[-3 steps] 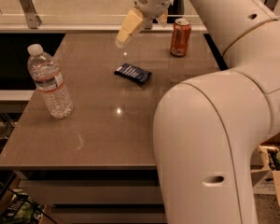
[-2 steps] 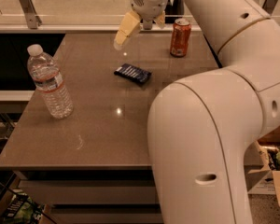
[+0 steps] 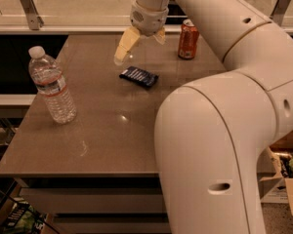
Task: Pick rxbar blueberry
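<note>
We see the end effector [image 3: 142, 42] hanging above the far part of the tabletop [image 3: 112, 145], its two yellowish fingers [image 3: 124, 47] spread apart, holding and touching nothing. The rxbar blueberry [image 3: 138, 76] lies flat on the tabletop just beyond the centre, at about 6 o'clock from the end effector and apart from it. Its long axis runs from 10 o'clock to 4 o'clock. An orange soda can [image 3: 188, 39] stands at 2 o'clock from the bar, and a water bottle [image 3: 52, 86] stands upright well apart at 9 o'clock.
</note>
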### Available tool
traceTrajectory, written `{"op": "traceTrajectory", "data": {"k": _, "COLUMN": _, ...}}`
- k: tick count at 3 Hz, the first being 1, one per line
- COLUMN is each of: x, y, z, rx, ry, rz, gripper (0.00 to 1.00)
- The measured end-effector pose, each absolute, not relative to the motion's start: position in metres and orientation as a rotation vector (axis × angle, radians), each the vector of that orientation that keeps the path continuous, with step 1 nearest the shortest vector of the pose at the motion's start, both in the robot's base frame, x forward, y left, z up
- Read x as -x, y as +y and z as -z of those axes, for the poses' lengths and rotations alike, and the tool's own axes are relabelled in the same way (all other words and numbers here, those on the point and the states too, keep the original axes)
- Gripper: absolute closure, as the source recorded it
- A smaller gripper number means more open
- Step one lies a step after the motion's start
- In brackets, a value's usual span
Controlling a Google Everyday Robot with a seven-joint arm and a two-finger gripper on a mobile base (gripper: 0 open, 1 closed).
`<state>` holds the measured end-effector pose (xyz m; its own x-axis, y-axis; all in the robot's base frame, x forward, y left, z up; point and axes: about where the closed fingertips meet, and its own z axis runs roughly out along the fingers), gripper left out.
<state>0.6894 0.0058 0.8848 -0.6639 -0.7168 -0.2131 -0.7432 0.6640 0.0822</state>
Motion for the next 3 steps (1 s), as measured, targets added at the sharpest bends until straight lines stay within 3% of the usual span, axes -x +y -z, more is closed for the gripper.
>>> {"op": "traceTrajectory", "data": {"k": 3, "x": -0.674, "y": 0.016, "z": -0.846, "rx": 1.316, "ry": 2.713, "rz": -0.290, "gripper": 0.00}}
